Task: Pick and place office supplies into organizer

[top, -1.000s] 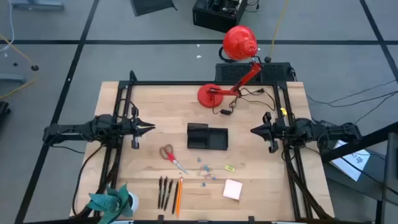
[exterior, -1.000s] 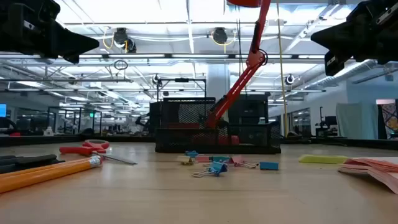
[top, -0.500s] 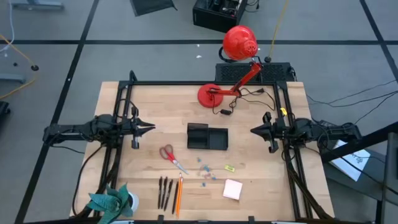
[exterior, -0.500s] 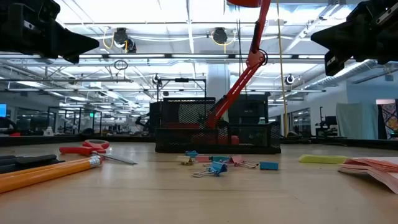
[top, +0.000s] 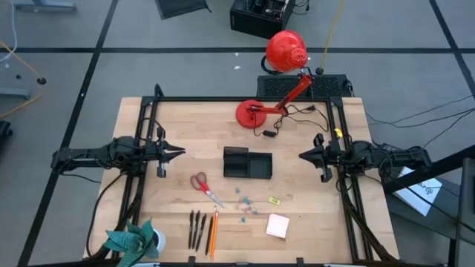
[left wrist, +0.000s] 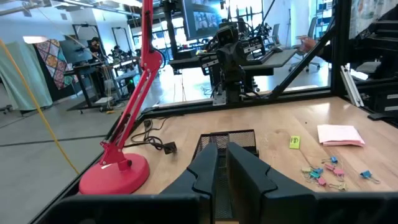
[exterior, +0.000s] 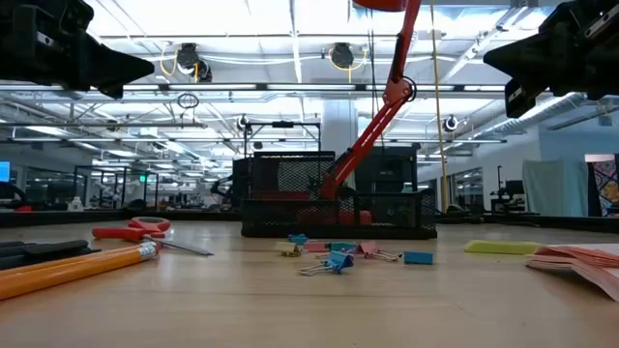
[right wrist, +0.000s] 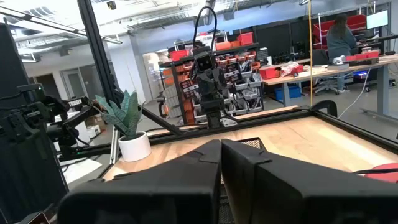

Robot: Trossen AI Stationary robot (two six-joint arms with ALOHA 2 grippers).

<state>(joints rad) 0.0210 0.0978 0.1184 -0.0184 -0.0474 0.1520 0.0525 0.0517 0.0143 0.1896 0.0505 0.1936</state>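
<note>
Between the two grippers sits the black mesh organizer (top: 247,163), apparently empty, though its compartments are hard to read from above. Nearer the table's front edge lie scissors (top: 205,187), pens (top: 197,228), pencil (top: 213,231), binder clips (top: 246,203) and pink notepad (top: 277,225), all unplaced. Left gripper (top: 178,153) and right gripper (top: 303,156) hover level at opposite sides, the left slightly open, the right shut, holding nothing.

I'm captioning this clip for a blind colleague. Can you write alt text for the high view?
Seen from above, the black organizer sits mid-table between the left gripper and the right gripper, neither holding anything. Nearer the front edge lie red scissors, pens, a pencil and a pink notepad.
</note>
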